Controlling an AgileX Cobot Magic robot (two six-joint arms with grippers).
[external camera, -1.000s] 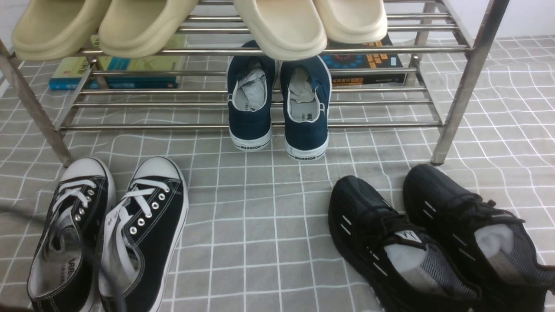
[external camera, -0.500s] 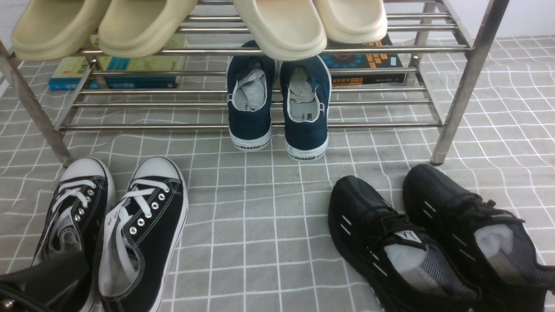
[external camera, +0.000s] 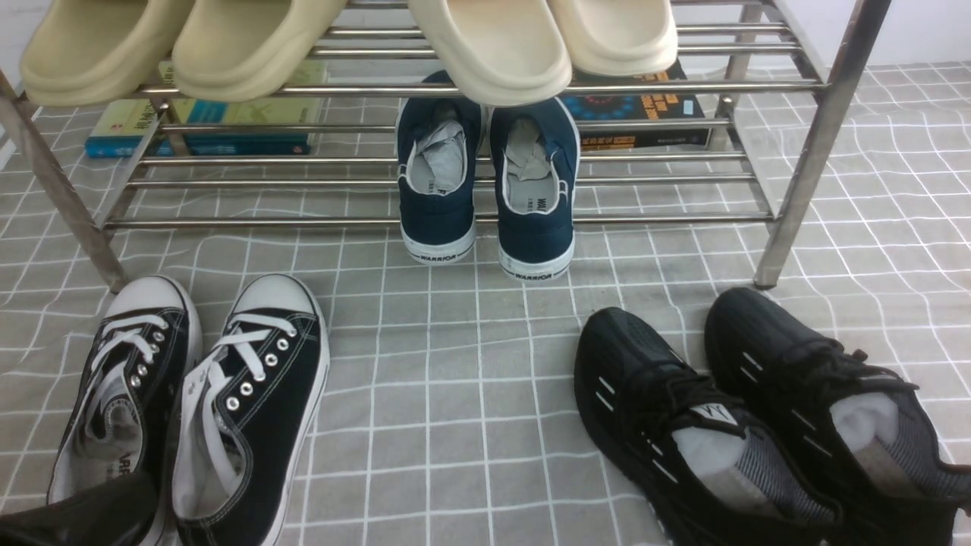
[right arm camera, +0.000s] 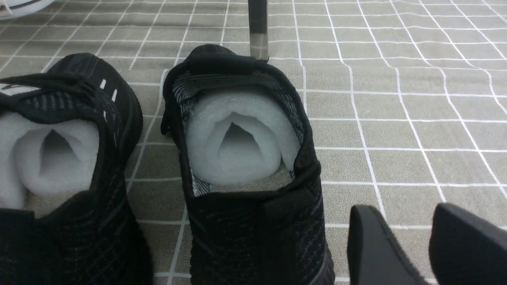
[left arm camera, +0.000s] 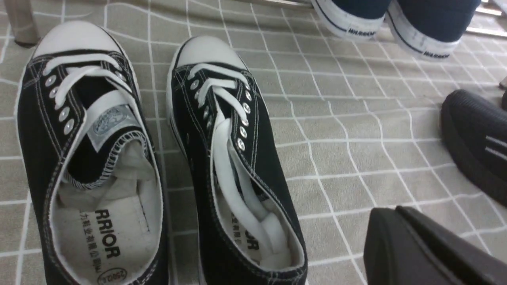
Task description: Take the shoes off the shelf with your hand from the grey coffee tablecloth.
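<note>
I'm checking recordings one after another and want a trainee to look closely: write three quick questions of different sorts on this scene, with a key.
1. True or false: the black canvas sneakers stand on the grey cloth.
2. Which pair rests on the rack's lower tier?
a) the cream slippers
b) the navy slip-ons
c) the black knit shoes
3. Fill in: in the front view, the gripper partly covering one canvas sneaker belongs to the robot's ____ arm.

Key: 1 true; 2 b; 3 left
</note>
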